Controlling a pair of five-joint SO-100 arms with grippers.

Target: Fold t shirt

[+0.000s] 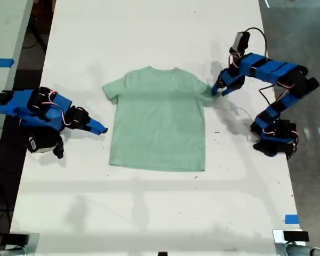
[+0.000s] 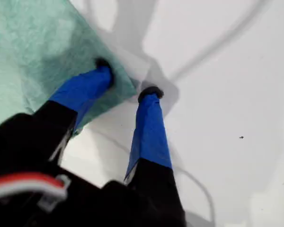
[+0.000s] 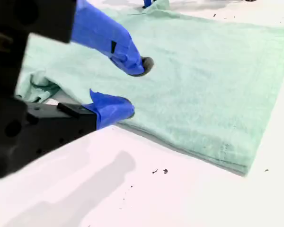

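Observation:
The pale mint-green t shirt [image 1: 157,120] lies flat in the middle of the white table, neck toward the exterior view's top. My first gripper [image 1: 217,89] is at the sleeve on the exterior view's right. It is open [image 2: 128,79], one finger [image 2: 92,85] resting on the sleeve cloth [image 2: 28,47], the other finger [image 2: 149,123] on bare table just past the sleeve's corner. My second gripper [image 1: 98,128] sits low beside the shirt's edge on the exterior view's left. It is open [image 3: 135,87], with nothing between its fingers, and faces the shirt [image 3: 203,85].
The white table [image 1: 149,208] ends in edges at both sides of the exterior view. The first arm's base [image 1: 274,138] and cable stand at that view's right, the second arm's body [image 1: 34,114] at its left. Blue tape marks [image 1: 292,218] lie near the lower right.

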